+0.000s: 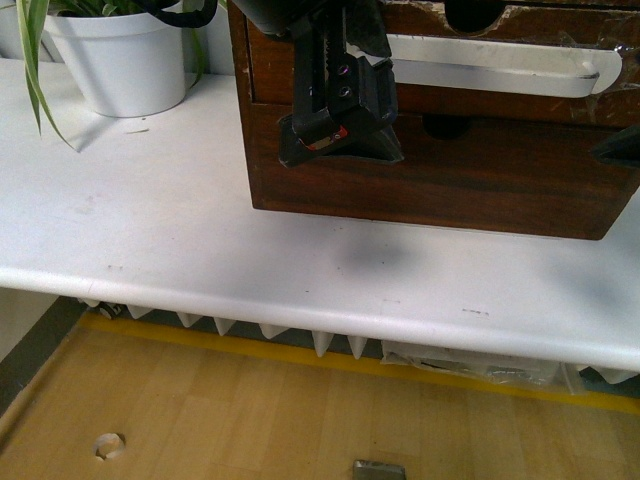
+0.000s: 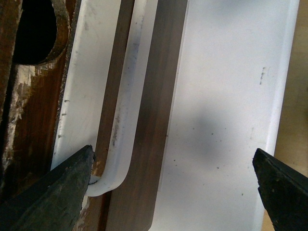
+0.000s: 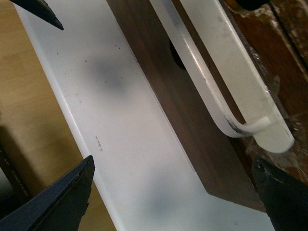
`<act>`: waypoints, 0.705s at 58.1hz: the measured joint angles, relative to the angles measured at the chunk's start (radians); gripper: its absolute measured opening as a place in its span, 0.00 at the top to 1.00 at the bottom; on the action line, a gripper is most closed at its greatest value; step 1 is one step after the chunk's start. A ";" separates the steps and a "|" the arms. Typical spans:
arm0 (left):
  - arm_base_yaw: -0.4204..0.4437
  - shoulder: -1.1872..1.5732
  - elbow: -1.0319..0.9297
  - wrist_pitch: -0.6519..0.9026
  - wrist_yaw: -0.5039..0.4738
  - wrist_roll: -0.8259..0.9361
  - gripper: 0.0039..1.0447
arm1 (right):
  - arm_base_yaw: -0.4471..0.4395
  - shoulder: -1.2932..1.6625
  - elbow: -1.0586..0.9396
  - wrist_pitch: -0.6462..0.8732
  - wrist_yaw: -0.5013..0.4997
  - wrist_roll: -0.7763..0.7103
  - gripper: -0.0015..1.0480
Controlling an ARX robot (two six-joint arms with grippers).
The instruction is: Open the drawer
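The drawer [image 1: 480, 100] is the dark brown front in the wooden chest, with a long white handle [image 1: 500, 65] across it. It looks flush with the chest's front. My left gripper [image 1: 340, 130] hangs open before the chest's left part. In the left wrist view the handle [image 2: 129, 96] runs lengthwise. Its bent end lies right beside one fingertip [image 2: 72, 185], and the left gripper [image 2: 173, 180] spans wide over the table. The right gripper [image 3: 173, 187] is open and empty. The handle's other end [image 3: 267, 127] lies just ahead of one finger [image 3: 281, 192].
The chest stands on a white table [image 1: 150, 220] with a rounded front edge. Below the drawer is a plain dark front [image 1: 500, 170] with a notch. A white plant pot [image 1: 120, 55] stands at the back left. Wooden floor [image 1: 250, 420] lies below.
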 joint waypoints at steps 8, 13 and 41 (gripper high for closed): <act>-0.008 -0.006 -0.012 0.003 0.003 -0.007 0.06 | 0.028 0.050 0.019 0.027 0.016 0.009 0.09; -0.013 -0.011 -0.021 0.007 0.006 -0.008 0.06 | 0.039 0.077 0.028 0.057 0.030 0.023 0.09; -0.024 -0.019 -0.020 -0.027 0.018 -0.011 0.06 | 0.076 0.166 0.079 0.095 0.031 0.062 0.09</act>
